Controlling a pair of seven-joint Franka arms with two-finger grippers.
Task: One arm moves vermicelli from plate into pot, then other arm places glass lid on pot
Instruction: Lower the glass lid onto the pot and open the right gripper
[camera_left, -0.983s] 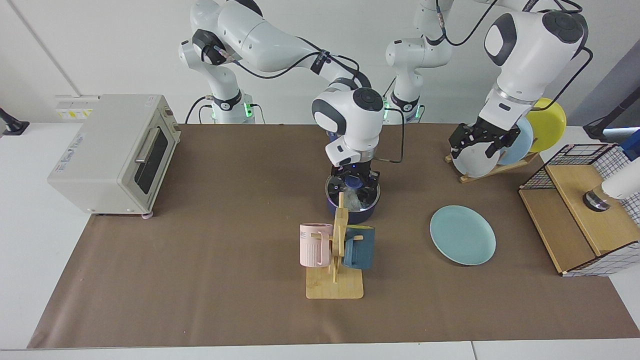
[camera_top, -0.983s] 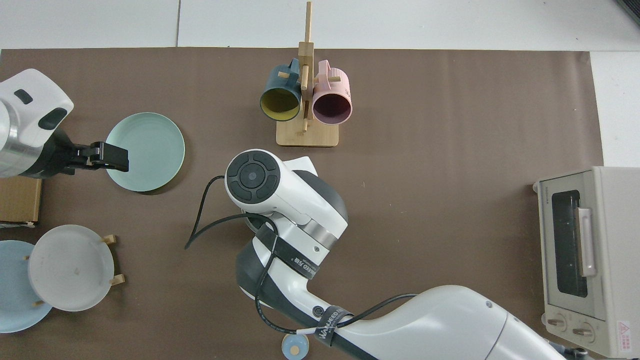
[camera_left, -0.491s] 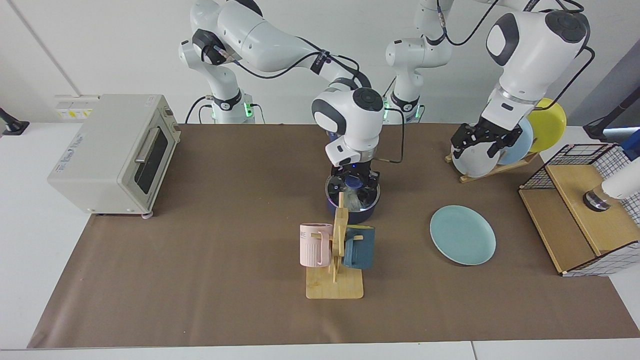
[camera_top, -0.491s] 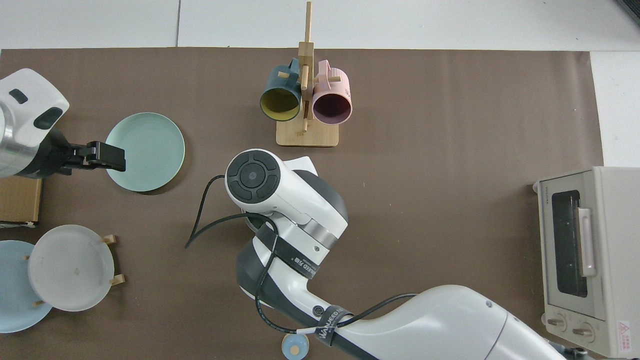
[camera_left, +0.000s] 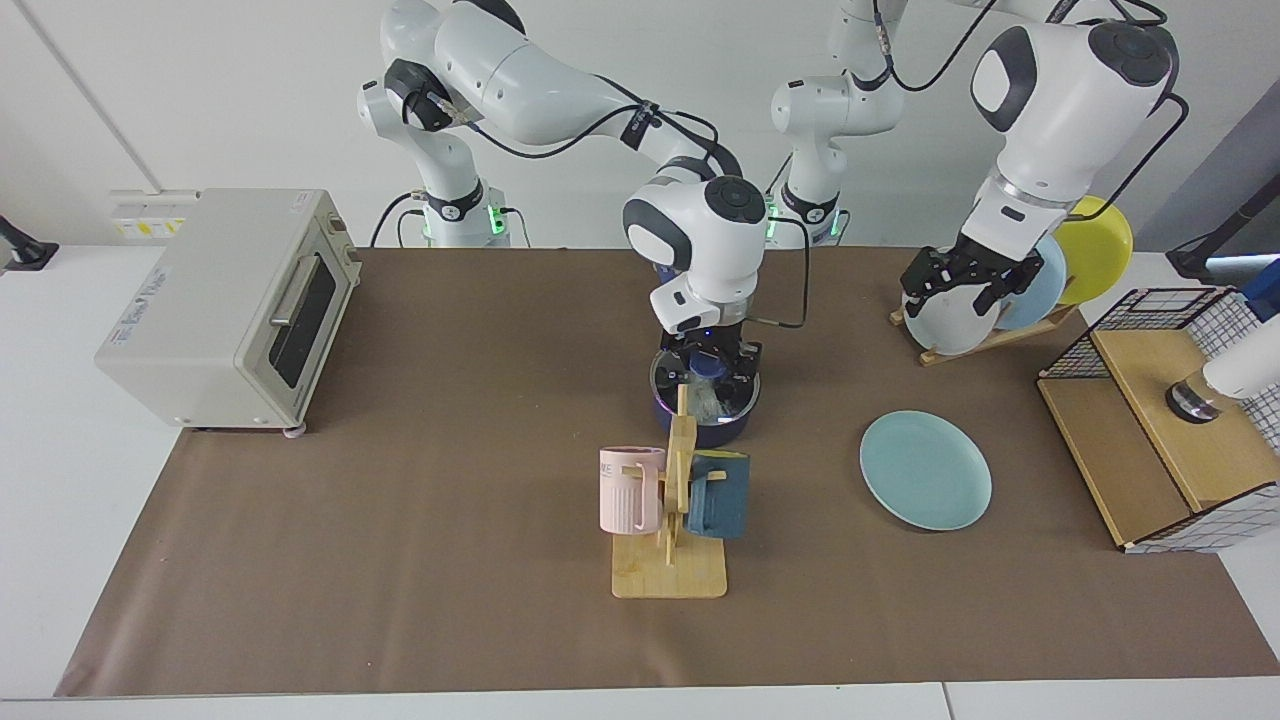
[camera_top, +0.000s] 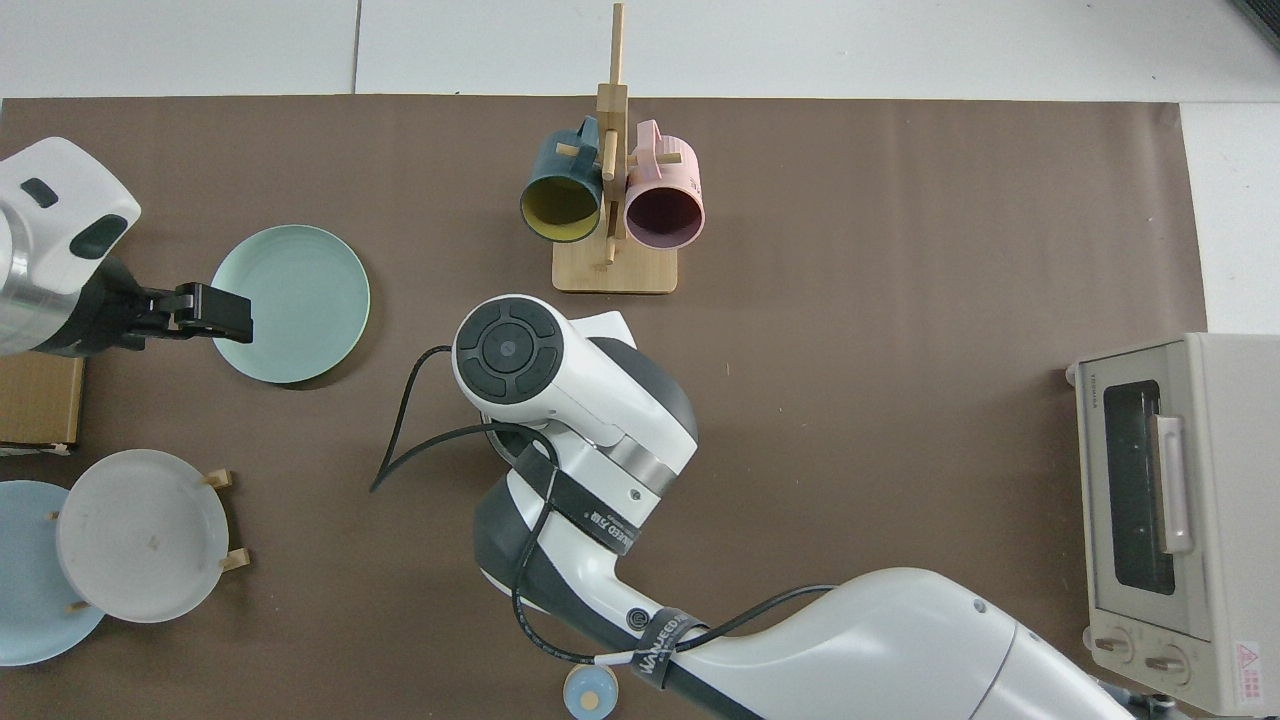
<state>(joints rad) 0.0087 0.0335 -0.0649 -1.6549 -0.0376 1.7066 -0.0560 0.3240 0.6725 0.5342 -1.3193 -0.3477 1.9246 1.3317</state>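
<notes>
- Since a second ago the left claw (camera_left: 962, 283) has kept still in front of the racked plates (camera_left: 950, 315); the right claw (camera_left: 712, 362) stays at the pot (camera_left: 705, 400).
- The right claw sits directly over the glass lid (camera_left: 706, 385), which rests on the pot, its fingers at the blue knob; whether they are clenched on it cannot be told.
- Pale vermicelli (camera_left: 703, 402) shows through the lid, inside the pot.
- The left claw hangs released, fingers apart and holding nothing; in the top view it overlaps the edge of the teal plate (camera_top: 291, 303).
- That plate lies bare on the worktop (camera_left: 450, 480), well apart from the pot.
- The mug stand (camera_left: 672, 520) stands just in front of the pot, hiding part of it.
</notes>
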